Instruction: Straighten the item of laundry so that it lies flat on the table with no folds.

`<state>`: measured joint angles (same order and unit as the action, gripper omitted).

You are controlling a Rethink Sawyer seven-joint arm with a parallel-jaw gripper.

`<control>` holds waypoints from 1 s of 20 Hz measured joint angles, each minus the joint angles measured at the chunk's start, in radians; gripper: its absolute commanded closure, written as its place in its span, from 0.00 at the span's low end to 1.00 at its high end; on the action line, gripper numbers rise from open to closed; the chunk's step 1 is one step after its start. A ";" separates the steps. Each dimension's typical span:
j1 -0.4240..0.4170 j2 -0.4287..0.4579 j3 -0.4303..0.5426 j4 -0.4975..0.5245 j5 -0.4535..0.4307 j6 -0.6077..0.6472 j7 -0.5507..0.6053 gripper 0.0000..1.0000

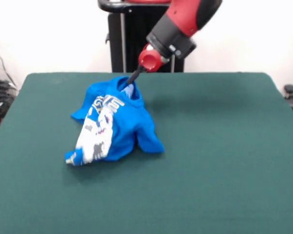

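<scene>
Tabletop (224,185) cloth, dark green and bare, fills the near part of the front view, with nothing lying on it in front of the garment. Further back, left of centre, the item of laundry (112,126) is seen bunched into a peaked heap rather than spread flat. Its lowest corner, by the white pixel graphic, rests on the tabletop at the near left, and a blue flap trails out to the near right. The block lettering is creased and tilted, which is judged to come from the cloth being drawn upward at its top. Many folds are left, so the task is judged to be at an early stage.

At the far top of the heap, the tool (128,84) is buried in the fabric near what looks like the collar. Its tips are hidden by the cloth, so whether they are spread or pinching the shirt cannot be told. Behind it, the red and black arm (178,29) slopes down from the upper right, an angle that is judged to suit lifting or dragging the garment away from its crumpled side.
</scene>
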<state>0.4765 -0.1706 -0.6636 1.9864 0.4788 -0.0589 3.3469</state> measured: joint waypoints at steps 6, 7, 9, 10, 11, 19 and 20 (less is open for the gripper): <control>-0.190 -0.087 0.164 0.084 -0.143 -0.017 0.000 1.00; -0.217 -0.104 0.186 0.097 -0.170 -0.017 0.000 1.00; -0.293 -0.158 0.245 0.131 -0.235 -0.016 0.000 1.00; -0.328 -0.184 0.272 0.147 -0.264 -0.015 0.000 1.00; -0.372 -0.222 0.308 0.167 -0.297 -0.008 0.000 1.00; -0.504 -0.424 0.472 0.225 -0.359 0.146 0.000 1.00; -0.509 -0.442 0.486 0.226 -0.359 0.166 0.000 1.00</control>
<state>-0.0329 -0.6121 -0.1778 2.2124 0.1196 0.1069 3.3469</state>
